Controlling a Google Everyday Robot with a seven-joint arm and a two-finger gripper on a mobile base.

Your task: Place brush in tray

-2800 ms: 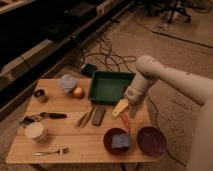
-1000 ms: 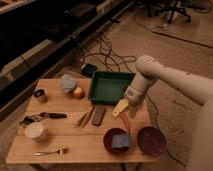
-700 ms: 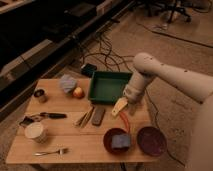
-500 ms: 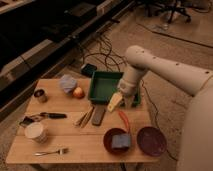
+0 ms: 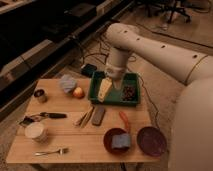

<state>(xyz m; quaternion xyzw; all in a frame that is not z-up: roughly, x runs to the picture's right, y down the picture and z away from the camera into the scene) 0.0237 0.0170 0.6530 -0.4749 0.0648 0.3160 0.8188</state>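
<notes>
The brush lies on the left part of the wooden table, its black handle pointing right and its paler head at the left end. The green tray stands at the table's back right, with a brown speckled lump inside it. My gripper, pale yellow, hangs from the white arm over the tray's left part. It is far to the right of the brush and nothing shows in it.
A flat dark bar and wooden sticks lie mid-table. An orange piece, two dark-red bowls, a fork, a white cup, a can, an apple and a grey-blue lump stand around.
The arm has swung left and back: the gripper went from the table's right side, in front of the tray, to over the tray's left part. The brush has not moved.
</notes>
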